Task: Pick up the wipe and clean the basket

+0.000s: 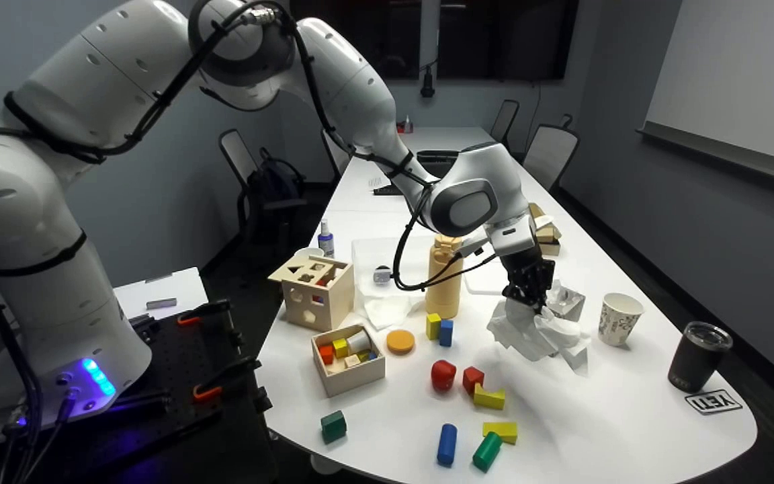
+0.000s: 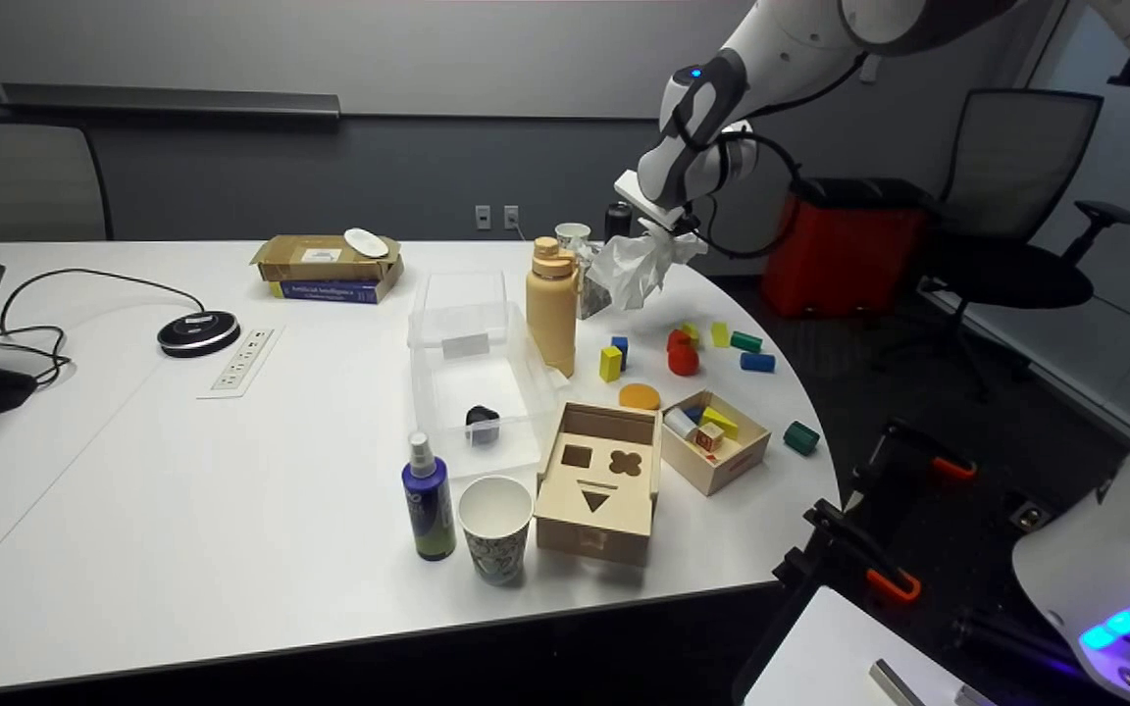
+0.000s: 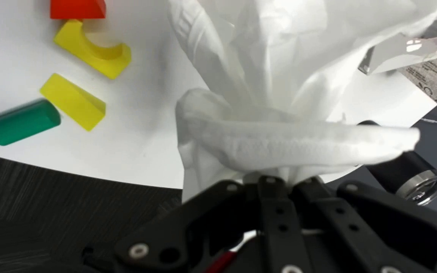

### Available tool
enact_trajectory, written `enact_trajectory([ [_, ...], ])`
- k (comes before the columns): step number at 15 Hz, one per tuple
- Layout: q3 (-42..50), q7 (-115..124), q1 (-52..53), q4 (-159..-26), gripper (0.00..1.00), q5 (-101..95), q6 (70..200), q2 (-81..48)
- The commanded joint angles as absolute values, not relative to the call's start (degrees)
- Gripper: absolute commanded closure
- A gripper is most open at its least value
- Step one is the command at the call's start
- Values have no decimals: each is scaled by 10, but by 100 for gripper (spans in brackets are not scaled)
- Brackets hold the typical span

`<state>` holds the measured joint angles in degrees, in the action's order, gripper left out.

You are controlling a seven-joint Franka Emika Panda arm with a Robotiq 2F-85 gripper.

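Note:
The white wipe (image 1: 528, 333) is crumpled and hangs from my gripper (image 1: 527, 299) above the right part of the table. It also shows in an exterior view (image 2: 636, 267) and fills the upper middle of the wrist view (image 3: 271, 64). My gripper's fingers (image 3: 286, 185) are shut on the wipe; a fold of it lies across just beyond the tips. A clear plastic bin (image 2: 477, 387), which may be the basket, stands on the table apart from the gripper, with a small dark object inside. In an exterior view the bin (image 1: 368, 252) is partly hidden by the tan bottle (image 1: 442, 282).
A paper cup (image 1: 619, 319), a black tumbler (image 1: 699, 356) and a silvery box (image 1: 567, 302) stand near the gripper. Several coloured blocks, such as a green cylinder (image 3: 23, 122), lie on the table. A wooden shape box (image 2: 599, 480) and a spray bottle (image 2: 428, 500) stand near the bin.

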<state>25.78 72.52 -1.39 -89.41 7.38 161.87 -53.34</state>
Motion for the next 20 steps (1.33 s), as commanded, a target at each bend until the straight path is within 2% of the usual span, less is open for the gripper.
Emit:
enact_trajectory([
  [1,236,728,-37,-822,66,79,1570,-558],
  [9,212,717,-47,-801,5,67,1500,-528],
  [10,210,716,-43,-808,1,67,1497,-514],
  [20,190,699,19,-947,0,23,1491,-303],
])
